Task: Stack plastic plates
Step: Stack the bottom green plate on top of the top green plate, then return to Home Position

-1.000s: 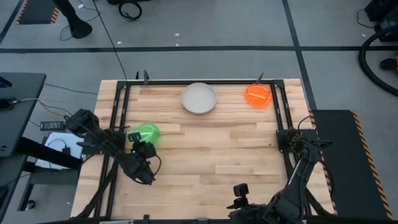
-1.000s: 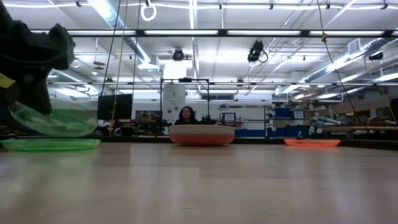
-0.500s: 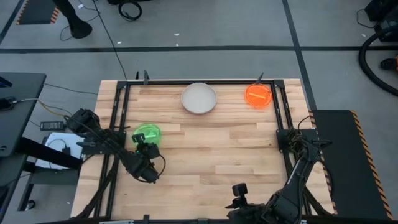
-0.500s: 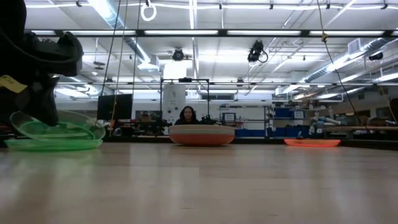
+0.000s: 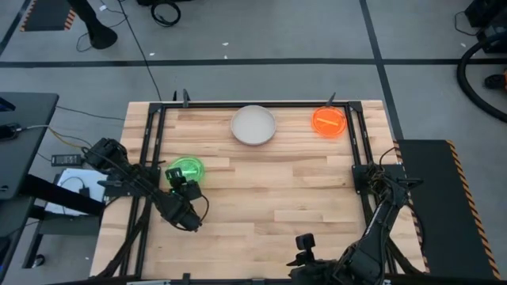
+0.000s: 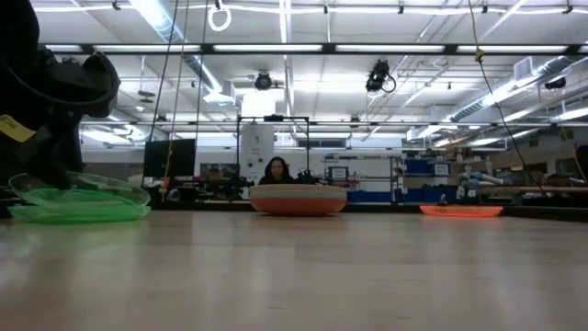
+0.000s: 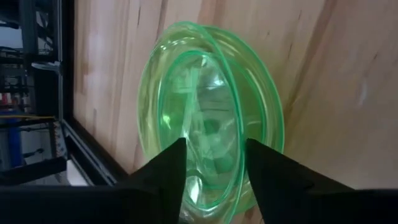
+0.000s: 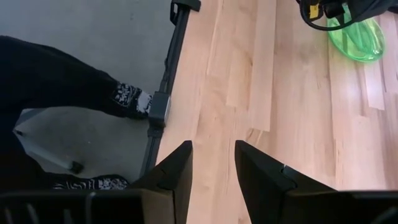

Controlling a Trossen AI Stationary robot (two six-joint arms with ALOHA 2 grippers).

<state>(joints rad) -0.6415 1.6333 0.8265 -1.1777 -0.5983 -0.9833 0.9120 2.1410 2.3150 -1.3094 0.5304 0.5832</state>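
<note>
My left end effector [image 5: 183, 192] sits over the near-left part of the counter [image 5: 277, 198], at the edge of the neon green plates [image 5: 185, 170]. In my left wrist view the two dark fingers [image 7: 165, 174] stand apart with the rim of the top green plate [image 7: 211, 124] between them; I cannot tell whether they press on it or have let go. In the low view the upper green plate [image 6: 81, 195] lies slightly tilted on the lower green plate [image 6: 78, 213], which rests flat on the wood, with my end effector [image 6: 46, 138] just above them.

At the far edge of the counter, near its middle, sits the off-white plate [image 5: 253, 125]; the low view shows it atop a rust-red plate [image 6: 299, 202]. The orange plates [image 5: 329, 121] lie at the far-right corner, well apart from the green ones.

My right end effector [image 8: 211, 168] waits at the near-right side of the counter, fingers parted and gripping nothing. A person [image 6: 277, 171] sits in the room beyond the counter.
</note>
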